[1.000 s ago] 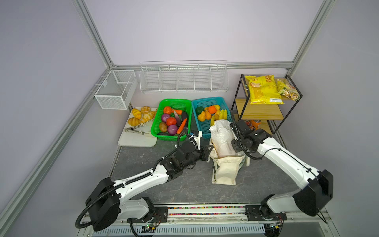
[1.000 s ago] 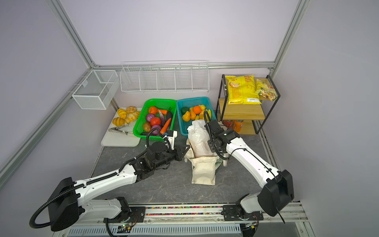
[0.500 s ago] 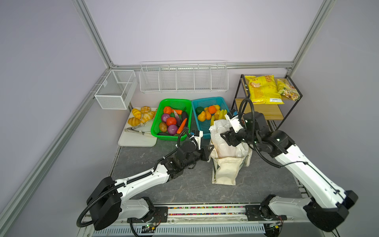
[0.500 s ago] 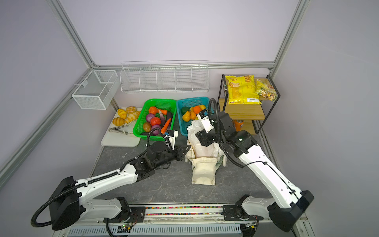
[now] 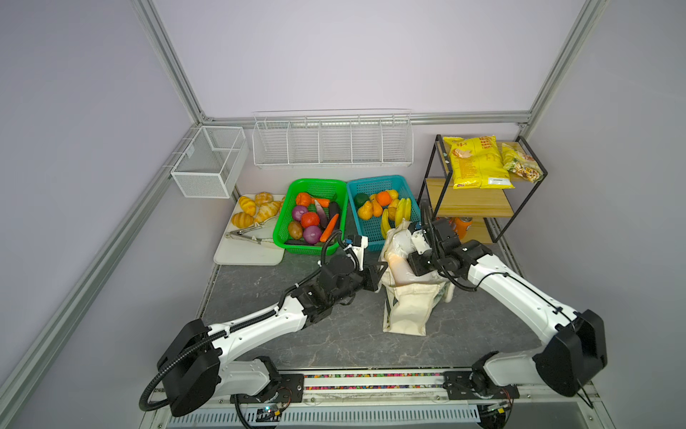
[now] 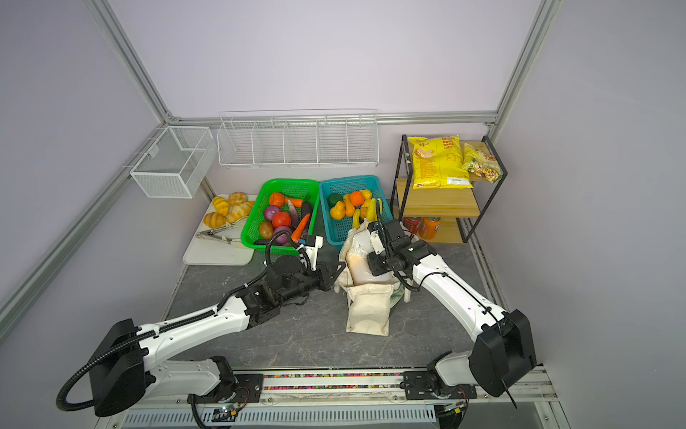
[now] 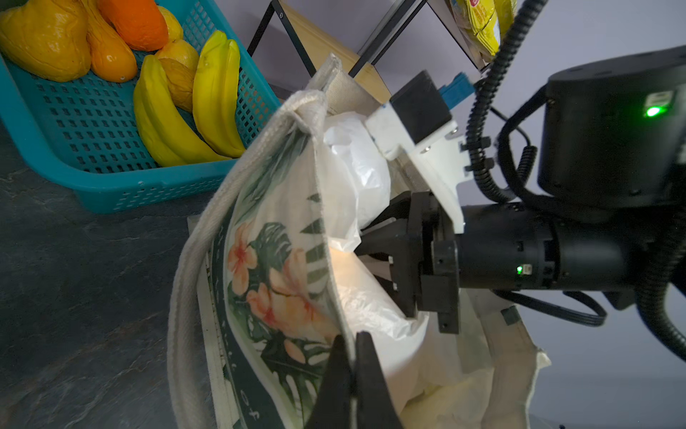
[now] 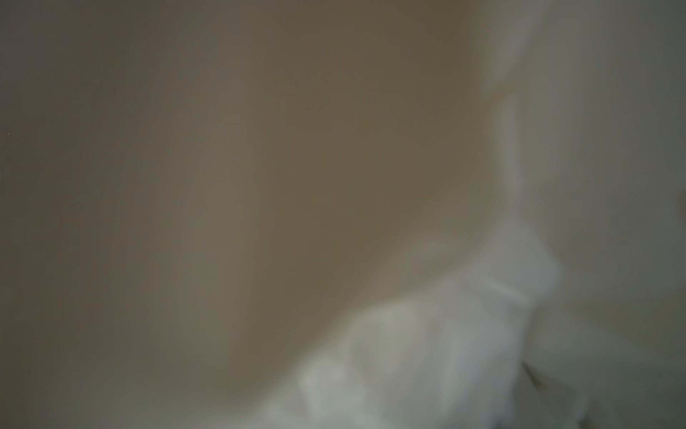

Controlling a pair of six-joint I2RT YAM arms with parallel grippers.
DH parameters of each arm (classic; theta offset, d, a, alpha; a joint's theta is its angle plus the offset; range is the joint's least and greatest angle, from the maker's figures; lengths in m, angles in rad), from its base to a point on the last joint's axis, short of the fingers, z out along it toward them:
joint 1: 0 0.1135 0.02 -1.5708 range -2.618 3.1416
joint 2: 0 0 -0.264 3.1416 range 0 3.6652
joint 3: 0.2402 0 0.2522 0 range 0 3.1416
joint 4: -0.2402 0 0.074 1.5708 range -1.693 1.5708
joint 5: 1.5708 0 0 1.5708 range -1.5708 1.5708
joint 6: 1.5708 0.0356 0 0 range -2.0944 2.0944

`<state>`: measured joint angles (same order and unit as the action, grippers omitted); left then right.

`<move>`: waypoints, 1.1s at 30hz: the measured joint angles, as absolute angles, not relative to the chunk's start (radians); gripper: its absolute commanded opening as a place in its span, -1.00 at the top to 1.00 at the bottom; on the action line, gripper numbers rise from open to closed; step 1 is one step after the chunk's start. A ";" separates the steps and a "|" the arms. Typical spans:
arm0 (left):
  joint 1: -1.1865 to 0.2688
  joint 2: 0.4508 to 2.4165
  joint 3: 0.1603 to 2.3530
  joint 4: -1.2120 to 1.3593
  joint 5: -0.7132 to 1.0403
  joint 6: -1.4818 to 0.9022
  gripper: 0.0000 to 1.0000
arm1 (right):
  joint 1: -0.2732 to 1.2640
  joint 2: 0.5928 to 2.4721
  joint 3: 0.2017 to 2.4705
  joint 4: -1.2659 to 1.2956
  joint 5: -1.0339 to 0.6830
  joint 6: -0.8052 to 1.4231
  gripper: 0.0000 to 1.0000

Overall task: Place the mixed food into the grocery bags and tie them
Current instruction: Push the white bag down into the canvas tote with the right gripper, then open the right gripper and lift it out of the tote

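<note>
My left hand [image 7: 350, 358] is clamped on the rim of the tote [image 7: 260, 267], which stands on the desk [image 5: 326, 334]. My right hand [image 7: 365, 239] reaches into the tote, against the white bag [image 7: 360, 171] stuffed inside. I cannot tell whether it grips.

Twin high overviews; wrist cameras near tote [image 7: 260, 260]

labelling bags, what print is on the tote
Tote: green leaves, peach flowers; left wrist view.
</note>
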<state>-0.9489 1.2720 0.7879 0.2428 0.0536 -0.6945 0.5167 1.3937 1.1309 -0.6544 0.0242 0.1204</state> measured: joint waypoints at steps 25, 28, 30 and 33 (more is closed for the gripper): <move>-0.947 1.272 0.788 0.248 0.054 -0.672 1.00 | 0.511 1.338 1.375 -0.634 -0.112 0.065 0.04; -0.947 1.272 0.788 0.247 0.054 -0.670 1.00 | 0.511 1.440 1.374 -0.627 -0.092 0.064 0.22; -0.947 1.272 0.789 0.245 0.054 -0.668 1.00 | 0.511 1.481 1.353 -0.617 -0.076 0.065 0.27; -0.947 1.272 0.789 0.244 0.054 -0.663 1.00 | 0.511 1.489 1.280 -0.588 -0.064 0.067 0.29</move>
